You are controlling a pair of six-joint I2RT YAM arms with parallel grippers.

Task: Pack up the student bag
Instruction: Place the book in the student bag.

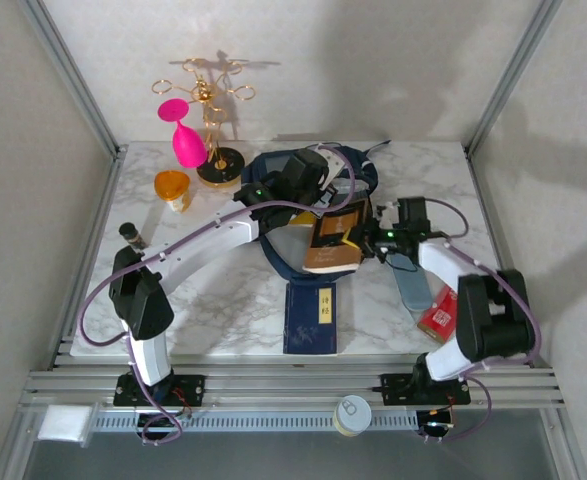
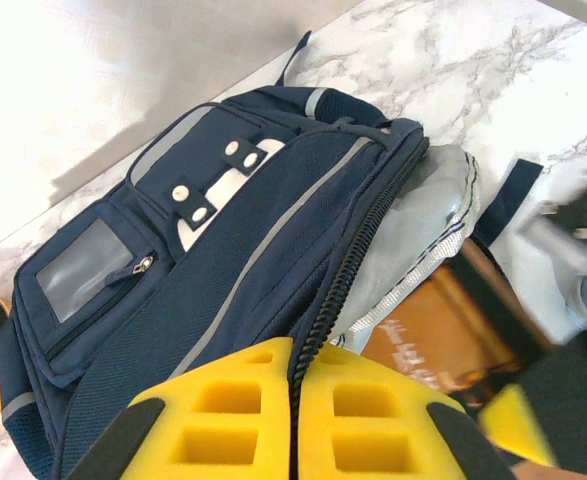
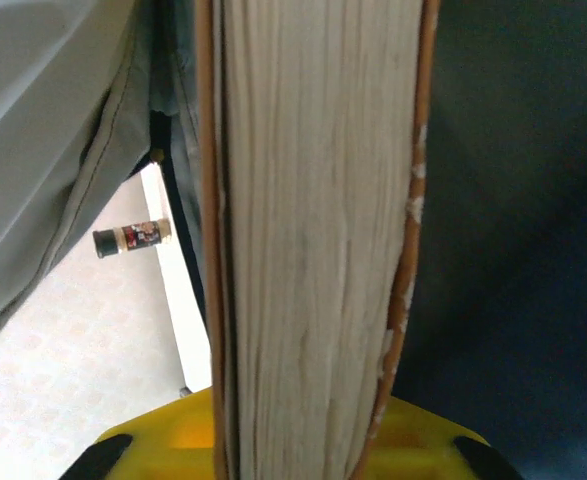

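The student bag (image 1: pixel 271 168) lies at the back middle of the table, navy blue with pale stripes, its mouth open and grey lining (image 1: pixel 289 243) showing. My left gripper (image 1: pixel 301 178) is shut on the bag's zipper edge. In the left wrist view the yellow fingers (image 2: pixel 223 420) pinch the black zipper of the bag (image 2: pixel 223 250). My right gripper (image 1: pixel 369 240) is shut on a brown book (image 1: pixel 335 240) held at the bag's mouth. The book's page edge (image 3: pixel 313 230) stands upright between the right gripper's yellow fingers (image 3: pixel 163 450), with grey lining (image 3: pixel 43 150) to its left.
A flat navy blue book (image 1: pixel 310 317) lies near the front edge. A grey-blue case (image 1: pixel 410 285) and a red pack (image 1: pixel 438 312) sit at the right. An orange cup (image 1: pixel 173 188), pink goblet (image 1: pixel 186 140), gold stand (image 1: pixel 213 120) and small dark bottle (image 1: pixel 131 234) stand at the left.
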